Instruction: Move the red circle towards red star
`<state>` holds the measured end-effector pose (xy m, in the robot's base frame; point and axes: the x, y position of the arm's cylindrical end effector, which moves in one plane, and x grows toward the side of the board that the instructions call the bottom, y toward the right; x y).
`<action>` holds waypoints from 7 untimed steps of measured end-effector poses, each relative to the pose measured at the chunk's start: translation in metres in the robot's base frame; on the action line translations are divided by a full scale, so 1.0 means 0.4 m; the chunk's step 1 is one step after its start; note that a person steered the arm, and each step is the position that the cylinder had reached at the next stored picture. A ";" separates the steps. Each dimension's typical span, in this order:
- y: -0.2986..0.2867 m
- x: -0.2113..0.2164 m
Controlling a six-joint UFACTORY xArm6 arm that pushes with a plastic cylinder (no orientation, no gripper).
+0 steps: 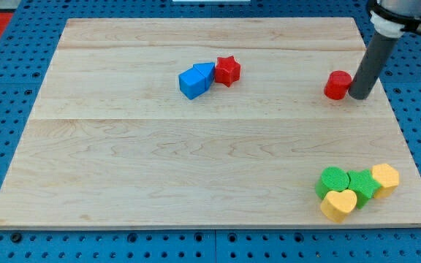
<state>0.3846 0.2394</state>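
Nearest, at the view's bottom right, four blocks huddle on the board (196,168): a yellow heart (338,205) in front, a green circle (332,180) just behind it, a green block (361,184) whose shape I cannot make out pressed to their right, and a yellow block (385,177) at the right end, all touching in a cluster. Farther up, well apart from that group, the rod (373,62) comes down from the view's top right corner, leaning slightly so its upper part sits to the right of its lower end. It is a plain dark rod with nothing to open or close, and it holds nothing. My tip (359,95) rests on the board just at the right side of the red circle (337,85), touching it or very nearly so; I cannot tell which. The red circle lies in the upper right part of the board, well apart from the red star (227,71), which sits left of it near the upper middle. Against the star's left side lie two blue blocks touching each other, a blue triangle (205,71) and a blue cube (192,83) lower left of it.
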 end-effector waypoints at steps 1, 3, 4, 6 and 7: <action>-0.037 -0.016; -0.188 -0.024; -0.145 -0.079; -0.075 -0.170; -0.198 -0.145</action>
